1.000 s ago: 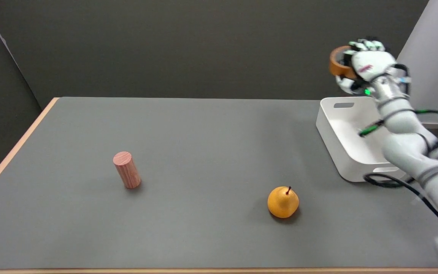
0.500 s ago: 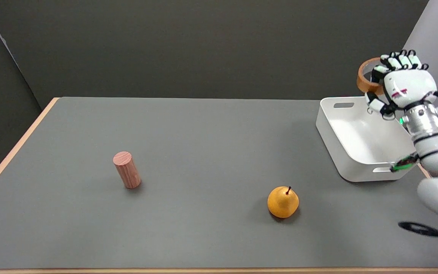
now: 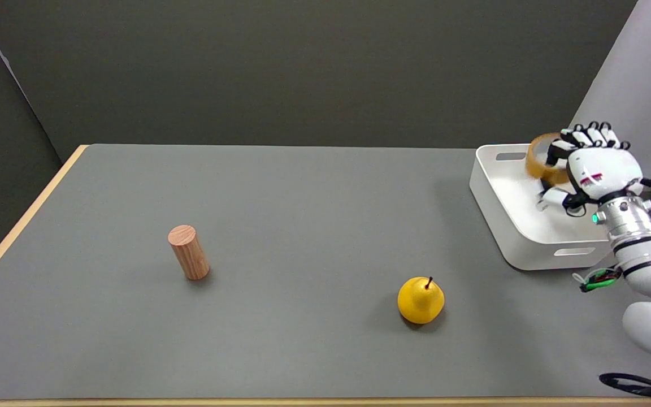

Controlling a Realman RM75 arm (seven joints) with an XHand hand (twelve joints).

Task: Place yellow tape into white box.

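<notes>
The robot's right hand (image 3: 597, 169) has dropped low over the white box (image 3: 515, 226), carrying the yellow tape (image 3: 541, 159) down with it until the roll hangs inside the line of the box's rim, above the far part of its floor. The fingers are wrapped around the roll, which stands on edge with its open centre turned toward the left of the scene; the tape looks slightly blurred, so whether it touches the box floor cannot be told.

Half a second earlier the same hand held the tape higher, above the box's far wall, and a second ago higher again and further left, clear of the box altogether. The descent suggests the task is close to done: what remains, by the look of it, is to let go of the roll and lift the hand away.

Elsewhere on the grey desk (image 3: 303, 215) nothing has shifted. The wooden cylinder (image 3: 189, 252) stands upright far to the left of the box, and the yellow pear (image 3: 421, 300) sits nearer, in front of the box's left corner.
</notes>
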